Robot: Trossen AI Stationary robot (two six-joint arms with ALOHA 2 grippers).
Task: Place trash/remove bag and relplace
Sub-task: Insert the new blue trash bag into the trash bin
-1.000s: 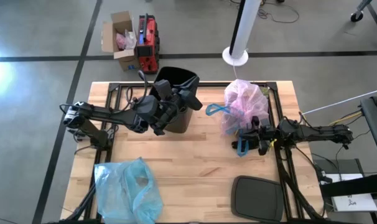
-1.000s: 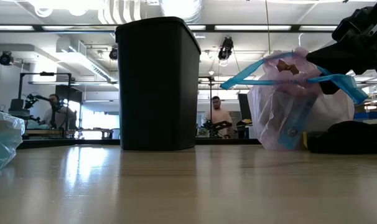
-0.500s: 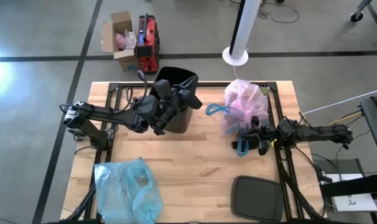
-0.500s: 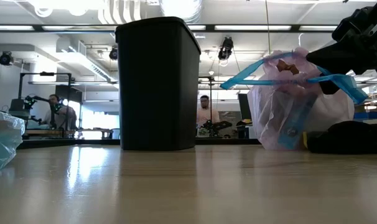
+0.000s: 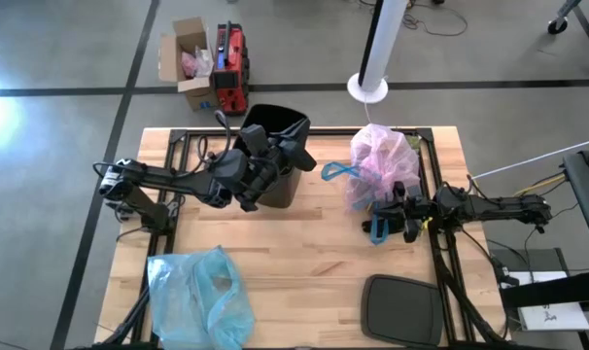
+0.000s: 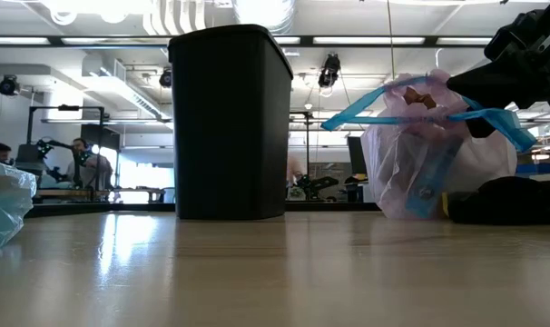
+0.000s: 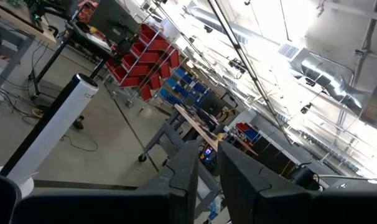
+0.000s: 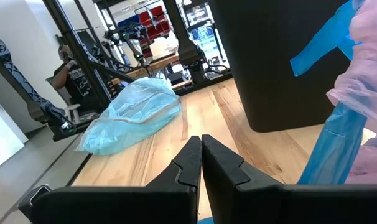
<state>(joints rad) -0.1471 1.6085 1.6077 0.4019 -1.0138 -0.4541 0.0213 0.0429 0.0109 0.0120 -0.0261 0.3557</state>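
Note:
The black bin [image 5: 285,185] [image 6: 228,123] stands upright on the table's far middle. My left gripper [image 5: 296,156] [image 7: 209,148] hovers over the bin's mouth, tilted upward toward the room, its fingers open by a narrow gap and holding nothing. The lavender-pink bag [image 5: 380,160] [image 6: 411,173] sits on its bottom to the right of the bin, with brown trash scraps [image 6: 426,98] showing through its top. My right gripper [image 5: 382,219] [image 8: 201,140] [image 6: 497,80] is at the bag's near side, shut at the blue drawstring. My right gripper is shut on the bag's blue drawstring loop [image 5: 378,231], coming level from the table's right. A blue sliver [image 8: 203,219] shows under the shut fingers, which hide the contact itself. The strap [image 6: 456,116] runs taut from the gripper to the bag's top, and the bag's bottom rests on the table.
A light-blue plastic bag [image 5: 199,297] [image 8: 135,115] lies crumpled at the near left. The black bin lid [image 5: 401,309] lies flat at the near right. Bare wood [image 5: 304,253] spreads between them. People stand in the room behind the table.
Neither arm nor any task thing has moved. A person seen behind the bin in the low view has walked out of sight.

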